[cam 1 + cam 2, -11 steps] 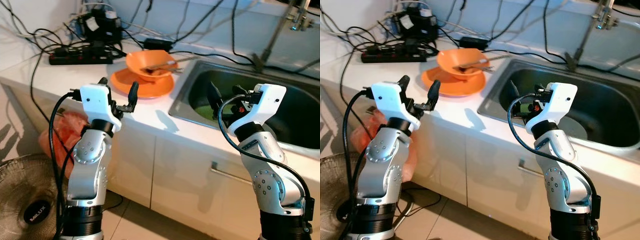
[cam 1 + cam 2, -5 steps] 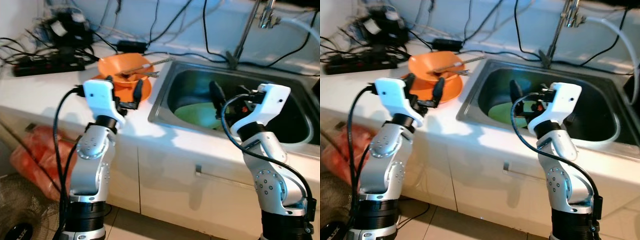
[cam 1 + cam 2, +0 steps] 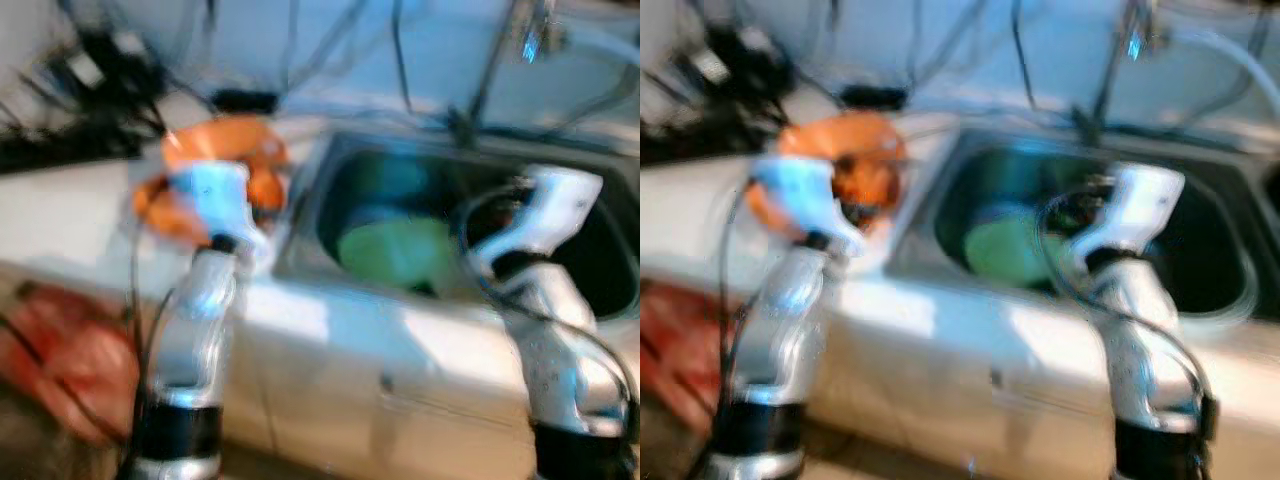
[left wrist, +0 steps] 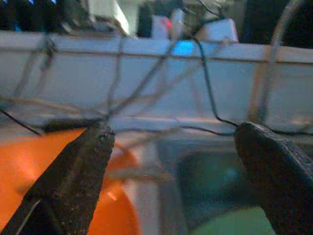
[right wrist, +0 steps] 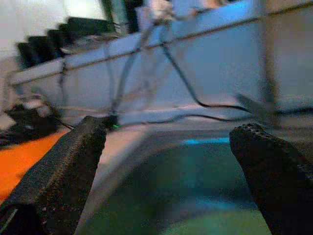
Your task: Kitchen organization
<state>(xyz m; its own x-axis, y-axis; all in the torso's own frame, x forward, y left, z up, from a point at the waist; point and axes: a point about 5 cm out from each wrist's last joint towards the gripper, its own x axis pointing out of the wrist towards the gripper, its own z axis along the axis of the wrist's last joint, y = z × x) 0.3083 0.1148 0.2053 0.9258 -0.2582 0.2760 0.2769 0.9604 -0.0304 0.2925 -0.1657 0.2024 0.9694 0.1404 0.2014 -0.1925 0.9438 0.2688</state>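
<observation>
The head views are blurry. An orange bowl point(image 3: 225, 150) sits on the counter point(image 3: 70, 205) at 10 o'clock. A green plate point(image 3: 395, 250) lies in the sink point(image 3: 330, 180). The left gripper point(image 4: 171, 181) and right gripper point(image 5: 166, 176) are both wide open, holding nothing.
</observation>
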